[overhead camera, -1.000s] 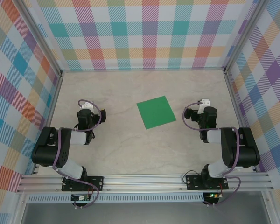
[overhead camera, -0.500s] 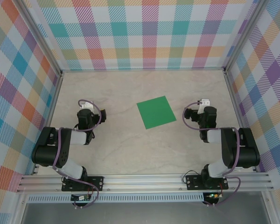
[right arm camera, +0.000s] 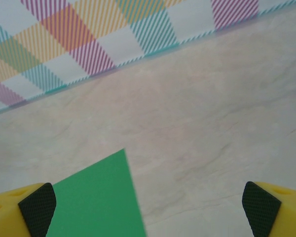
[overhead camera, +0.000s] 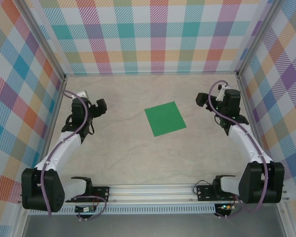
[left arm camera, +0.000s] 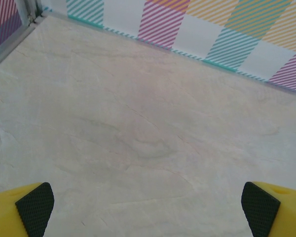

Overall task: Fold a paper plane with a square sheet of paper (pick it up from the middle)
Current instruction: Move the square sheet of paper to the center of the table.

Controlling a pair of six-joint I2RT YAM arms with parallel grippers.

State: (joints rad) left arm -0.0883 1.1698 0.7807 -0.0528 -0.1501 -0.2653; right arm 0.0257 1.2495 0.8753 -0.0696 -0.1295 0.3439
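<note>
1. Top view: the sheet [overhead camera: 165, 118] is lying flat and unfolded near the middle of the table [overhead camera: 133, 158], turned slightly askew.
2. Top view: the left gripper [overhead camera: 100, 104] is hanging to the left of the sheet, well apart from it. The right gripper [overhead camera: 201, 98] is hanging to the right, nearer but also apart. Bare table is lying between each gripper and the sheet.
3. Top view: plaid walls [overhead camera: 153, 39] are enclosing the table on three sides. A metal rail [overhead camera: 153, 190] is running along the near edge, carrying both arm bases.
4. Left wrist view: the left gripper [left arm camera: 147, 210] is standing wide and empty, its black pads [left arm camera: 34, 210] showing at the lower corners. Bare table [left arm camera: 138, 123] is spreading between them, with the wall [left arm camera: 187, 24] rising beyond.
5. Right wrist view: the right gripper [right arm camera: 150, 210] is standing wide and empty. A corner of the sheet [right arm camera: 96, 202] is lying on the table [right arm camera: 212, 123], beside the pad [right arm camera: 37, 207] at the picture's left. The wall [right arm camera: 89, 34] is closing off the far side.
</note>
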